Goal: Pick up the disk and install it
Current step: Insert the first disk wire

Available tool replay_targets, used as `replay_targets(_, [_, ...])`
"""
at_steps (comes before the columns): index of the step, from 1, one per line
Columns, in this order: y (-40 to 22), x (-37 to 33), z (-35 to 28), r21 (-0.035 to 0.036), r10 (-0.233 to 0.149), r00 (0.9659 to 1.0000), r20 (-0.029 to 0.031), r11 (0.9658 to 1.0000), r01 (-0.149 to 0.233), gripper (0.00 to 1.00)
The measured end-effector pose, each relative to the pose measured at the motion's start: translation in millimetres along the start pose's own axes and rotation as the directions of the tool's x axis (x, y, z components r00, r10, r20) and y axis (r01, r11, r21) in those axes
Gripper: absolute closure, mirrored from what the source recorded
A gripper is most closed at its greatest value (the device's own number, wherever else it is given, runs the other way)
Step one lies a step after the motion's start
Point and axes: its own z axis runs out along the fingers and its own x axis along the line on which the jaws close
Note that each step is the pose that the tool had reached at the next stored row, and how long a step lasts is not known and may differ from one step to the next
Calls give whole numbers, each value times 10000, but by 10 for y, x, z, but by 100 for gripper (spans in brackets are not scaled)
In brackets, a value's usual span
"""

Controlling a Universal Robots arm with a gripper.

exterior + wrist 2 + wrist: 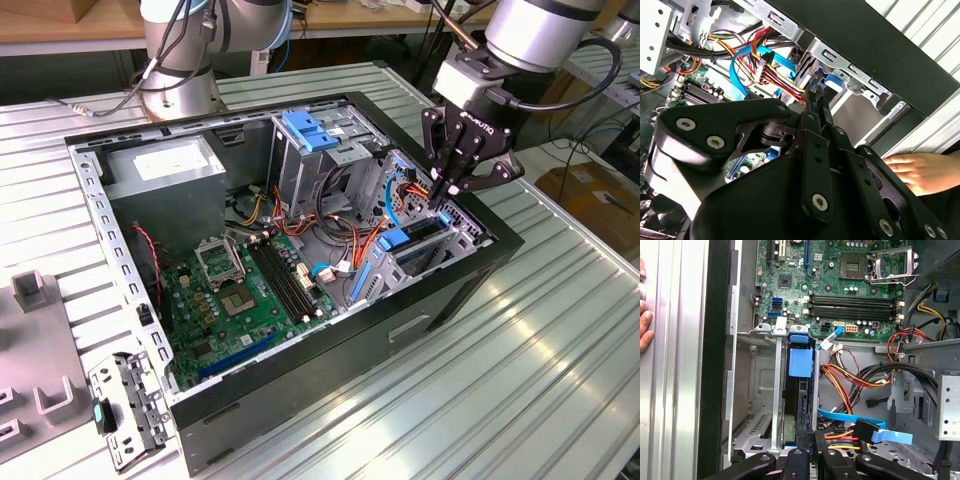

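We have the claw low at the drive bay on the exterior view's right of the open computer case, its fingers drawn together edge-on against the end of the disk. The disk stands on edge in the metal bay, its blue carrier frame showing between the bay rails in the first wrist view. We judge this the install step: the disk looks mostly seated, so what remains calls for a straight, steady push along the rails, clear of the orange and blue cables just beside. A person's hand rests on the tabletop near the case.
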Motion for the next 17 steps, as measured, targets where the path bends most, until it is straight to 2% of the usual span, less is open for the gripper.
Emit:
replay_targets(10, [0,7,5,0,36,10000,3,10000,-36,84])
replay_targets(14, [8,25,39,-3,156,9999,1,9999,-156,84])
replay_targets(17, [51,22,66,-6,241,9997,4,9997,-241,84])
